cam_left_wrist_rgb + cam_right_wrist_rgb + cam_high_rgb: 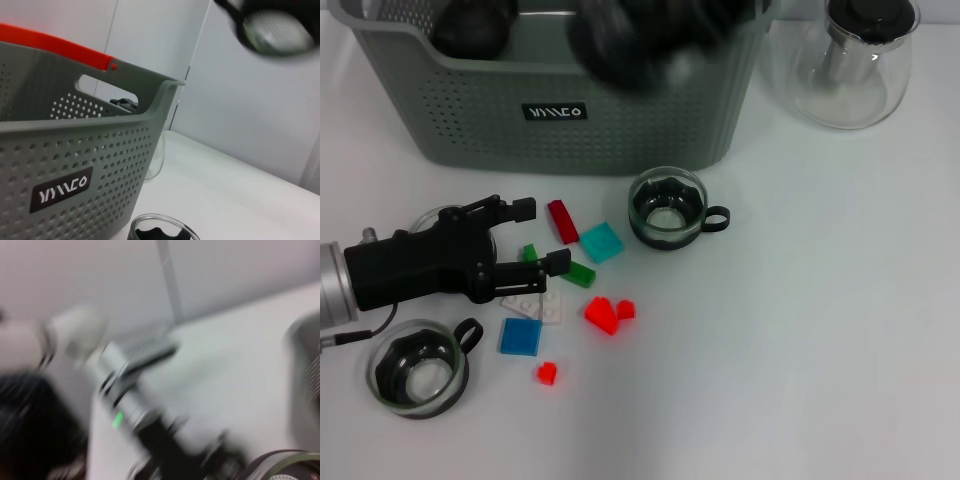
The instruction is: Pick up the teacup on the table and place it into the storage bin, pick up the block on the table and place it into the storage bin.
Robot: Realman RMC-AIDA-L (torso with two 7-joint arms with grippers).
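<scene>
**Now: left gripper open, a cup over the bin**

Head view: left gripper [542,236], jaws released, hovers above the blocks [530,253]; teacup [667,208] at its three o'clock. Next, I judge: close.

Left wrist view: storage bin [75,150], another cup [275,27] aloft.

Right wrist view: blurred; right gripper holding a cup.

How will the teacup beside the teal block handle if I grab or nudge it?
The teacup looks like clear glass, so it is probably slippery and breakable. It stands upright on a broad base, so it should slide rather than tip. Its side handle could snag and turn it. The left gripper is open nearby.
</scene>
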